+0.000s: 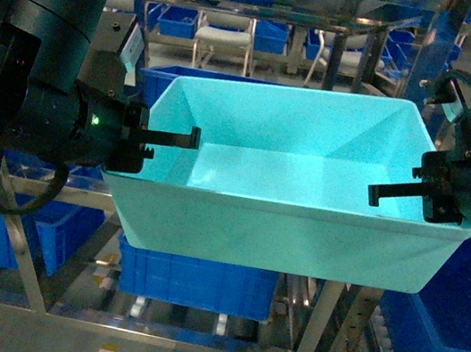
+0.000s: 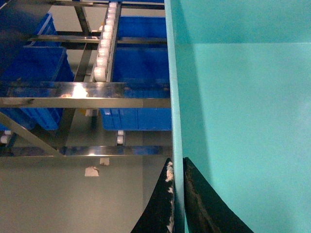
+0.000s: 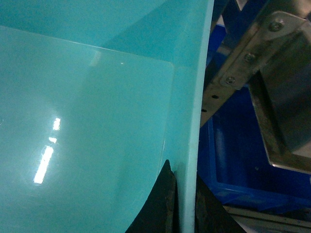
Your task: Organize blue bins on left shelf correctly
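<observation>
The light turquoise blue bin (image 1: 297, 186) hangs in the air in front of the left shelf (image 1: 43, 191), level and empty. My left gripper (image 1: 167, 139) is shut on its left wall, and my right gripper (image 1: 391, 193) is shut on its right wall. In the left wrist view the gripper (image 2: 178, 162) pinches the thin rim of the bin (image 2: 243, 121), one finger inside and one outside. The right wrist view shows the same: the gripper (image 3: 182, 170) straddles the right rim of the bin (image 3: 87, 121).
Darker royal-blue bins sit on the steel rack below (image 1: 195, 282), at lower left (image 1: 1, 223) and lower right (image 1: 447, 342). A white roller track (image 2: 104, 43) runs between shiny rails (image 2: 82, 94). A steel bracket (image 3: 243, 63) stands close to the bin's right side.
</observation>
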### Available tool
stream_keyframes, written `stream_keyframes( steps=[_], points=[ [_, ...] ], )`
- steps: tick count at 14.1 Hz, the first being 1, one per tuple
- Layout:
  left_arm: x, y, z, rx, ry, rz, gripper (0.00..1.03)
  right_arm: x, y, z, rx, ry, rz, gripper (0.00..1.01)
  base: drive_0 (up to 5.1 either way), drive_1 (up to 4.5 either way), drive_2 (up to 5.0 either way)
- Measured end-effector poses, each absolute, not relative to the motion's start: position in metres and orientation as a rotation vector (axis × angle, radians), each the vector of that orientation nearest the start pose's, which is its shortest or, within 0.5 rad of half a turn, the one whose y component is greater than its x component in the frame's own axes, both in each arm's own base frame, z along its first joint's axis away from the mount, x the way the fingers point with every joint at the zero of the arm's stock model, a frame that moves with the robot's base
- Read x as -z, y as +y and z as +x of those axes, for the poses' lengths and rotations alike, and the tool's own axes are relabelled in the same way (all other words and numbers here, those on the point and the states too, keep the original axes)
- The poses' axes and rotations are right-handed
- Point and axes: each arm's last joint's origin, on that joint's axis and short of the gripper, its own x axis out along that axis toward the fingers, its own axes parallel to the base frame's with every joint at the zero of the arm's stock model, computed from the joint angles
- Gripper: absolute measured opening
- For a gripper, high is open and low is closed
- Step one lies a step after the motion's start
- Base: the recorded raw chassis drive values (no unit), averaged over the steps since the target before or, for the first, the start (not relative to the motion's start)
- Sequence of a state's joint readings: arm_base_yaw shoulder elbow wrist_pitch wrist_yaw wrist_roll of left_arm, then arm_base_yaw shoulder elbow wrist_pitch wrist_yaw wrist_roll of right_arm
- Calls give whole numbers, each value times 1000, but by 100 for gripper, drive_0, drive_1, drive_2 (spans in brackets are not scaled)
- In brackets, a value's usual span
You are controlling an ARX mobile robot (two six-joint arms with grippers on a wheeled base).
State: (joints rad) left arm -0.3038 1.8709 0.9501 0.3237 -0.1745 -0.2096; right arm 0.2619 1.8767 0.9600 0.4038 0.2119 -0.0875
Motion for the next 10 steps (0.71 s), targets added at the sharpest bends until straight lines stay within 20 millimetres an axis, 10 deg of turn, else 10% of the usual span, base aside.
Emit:
stream_keyframes(
  steps=[10],
  points=[
    [-143,-107,358,64,588,-61,2,-150,92,369,-69,497,-207,2,-13,92,-117]
  ],
)
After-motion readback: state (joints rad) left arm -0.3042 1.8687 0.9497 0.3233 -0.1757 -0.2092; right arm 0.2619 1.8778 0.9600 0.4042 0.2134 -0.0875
